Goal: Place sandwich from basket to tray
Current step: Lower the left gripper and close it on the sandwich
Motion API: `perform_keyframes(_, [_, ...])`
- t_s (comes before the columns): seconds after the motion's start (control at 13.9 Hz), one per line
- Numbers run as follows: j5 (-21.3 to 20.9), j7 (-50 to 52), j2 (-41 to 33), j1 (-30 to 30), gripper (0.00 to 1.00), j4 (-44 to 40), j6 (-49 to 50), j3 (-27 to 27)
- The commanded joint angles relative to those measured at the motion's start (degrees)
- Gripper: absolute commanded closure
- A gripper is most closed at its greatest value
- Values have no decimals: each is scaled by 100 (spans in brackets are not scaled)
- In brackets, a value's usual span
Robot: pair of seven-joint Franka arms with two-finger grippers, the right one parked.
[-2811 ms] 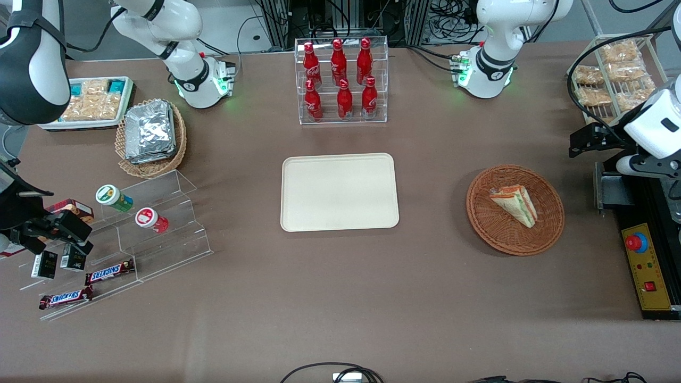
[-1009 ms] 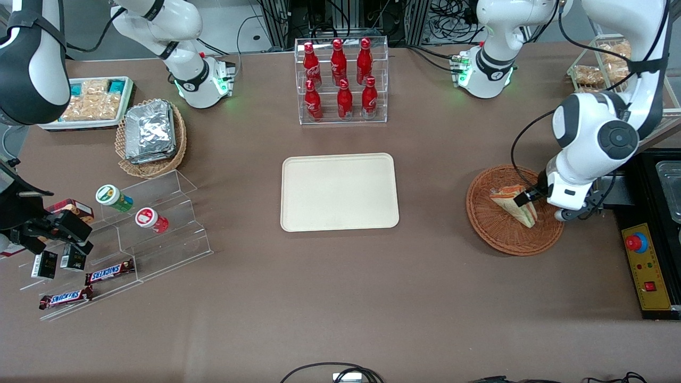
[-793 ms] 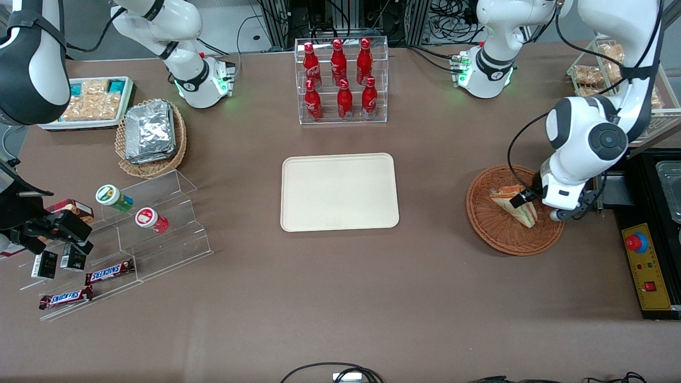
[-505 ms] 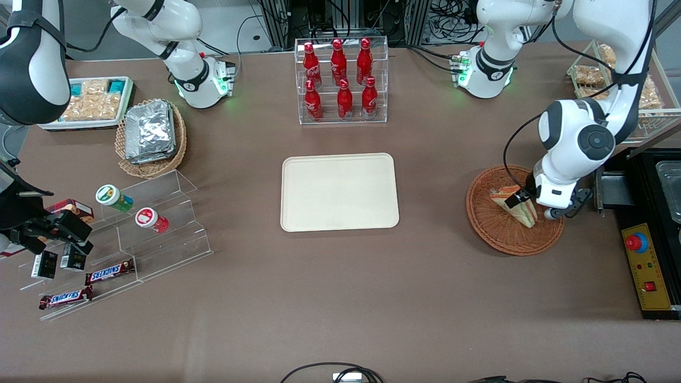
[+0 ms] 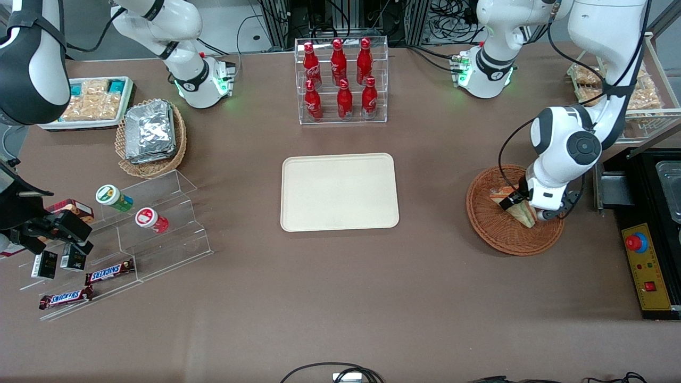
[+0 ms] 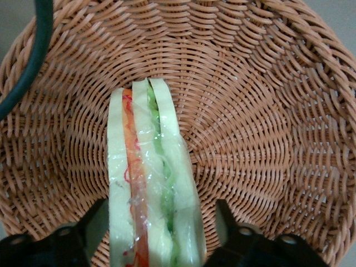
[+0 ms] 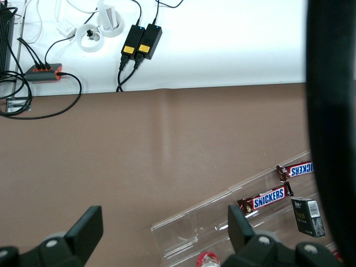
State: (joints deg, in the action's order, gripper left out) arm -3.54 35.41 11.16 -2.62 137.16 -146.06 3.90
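The claw (image 6: 157,236) is hanging spread around the sandwich (image 6: 150,183) in the wicker basket (image 6: 267,111), so pinching and lifting toward the cream tray (image 5: 339,192) looks next.

Rough, reddish-brown woven wicker all round the claw (image 6: 161,233): the basket (image 6: 261,111). Between the open black matt plastic fingers (image 6: 239,245), clear glossy wrap, creased, over soft pale bread: the sandwich (image 6: 150,189). Farther toward the parked arm's end from the claw, smooth matt cream plastic: the tray (image 5: 339,191). Under everything, dull brown cloth, faintly creased: the table (image 5: 340,298).
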Motion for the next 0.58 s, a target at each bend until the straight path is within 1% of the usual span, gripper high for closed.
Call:
perform_keyframes(0.0, [-77,246,-9,-10,100,47,-115,-12])
perform_keyframes(0.29, [-85,238,-157,-2,100,4,77,-21])
perform_keyframes(0.5, [-103,81,-605,16,100,-355,1023,5])
